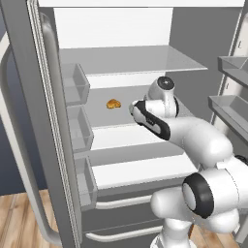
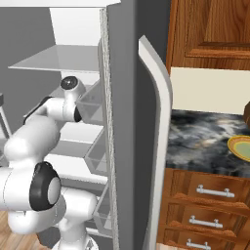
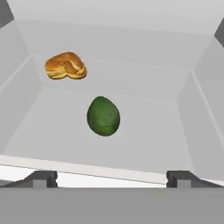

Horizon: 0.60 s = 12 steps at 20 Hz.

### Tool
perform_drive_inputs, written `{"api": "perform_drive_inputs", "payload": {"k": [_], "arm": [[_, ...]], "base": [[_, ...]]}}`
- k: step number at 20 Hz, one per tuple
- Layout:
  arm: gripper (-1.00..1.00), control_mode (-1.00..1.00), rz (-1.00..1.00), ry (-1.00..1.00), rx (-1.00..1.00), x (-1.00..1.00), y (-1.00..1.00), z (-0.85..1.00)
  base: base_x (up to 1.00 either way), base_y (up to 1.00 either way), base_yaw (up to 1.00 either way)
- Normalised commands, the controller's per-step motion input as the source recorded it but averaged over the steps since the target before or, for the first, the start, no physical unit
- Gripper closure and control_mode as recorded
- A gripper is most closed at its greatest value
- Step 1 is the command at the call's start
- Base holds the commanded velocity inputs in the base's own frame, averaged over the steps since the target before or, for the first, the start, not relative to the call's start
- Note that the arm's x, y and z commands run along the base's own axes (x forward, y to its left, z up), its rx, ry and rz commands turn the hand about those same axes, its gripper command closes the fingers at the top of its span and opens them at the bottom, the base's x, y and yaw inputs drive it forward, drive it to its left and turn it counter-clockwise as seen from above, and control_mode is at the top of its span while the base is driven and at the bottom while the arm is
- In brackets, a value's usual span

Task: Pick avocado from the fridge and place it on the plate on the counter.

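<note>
Avocado [image 3: 103, 116]: on the fridge shelf [image 3: 144, 131], straight ahead of the end effector [image 3: 111, 178], slightly left of centre, long axis pointing away. End effector: spread wide, grasping nothing.

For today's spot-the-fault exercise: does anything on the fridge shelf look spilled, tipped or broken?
Nothing stands out. The avocado lies whole on the shelf, apart from the orange-brown bun behind it. The fingers are spread wide, short of the shelf's front edge.

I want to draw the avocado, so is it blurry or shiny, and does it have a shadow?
Hand view: the avocado looks sharp, matte dark green, no glare, barely any shadow on the white fridge shelf. Left base view: the orange-brown food is tiny and soft-edged.
</note>
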Motion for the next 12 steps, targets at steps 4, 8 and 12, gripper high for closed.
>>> {"api": "perform_drive_inputs", "payload": {"k": [4, 8, 12], "arm": [[-1.0, -1.0, 0.0, 0.0, 0.0, 0.57, 0.0, -0.21], [-1.0, -1.0, 0.0, 0.0, 0.0, 0.42, 0.06, -0.24], [-1.0, -1.0, 0.0, 0.0, 0.0, 0.38, 0.21, -0.19]], "base": [[0.0, 0.0, 0.0], [0.0, 0.0, 0.0], [0.0, 0.0, 0.0]]}}
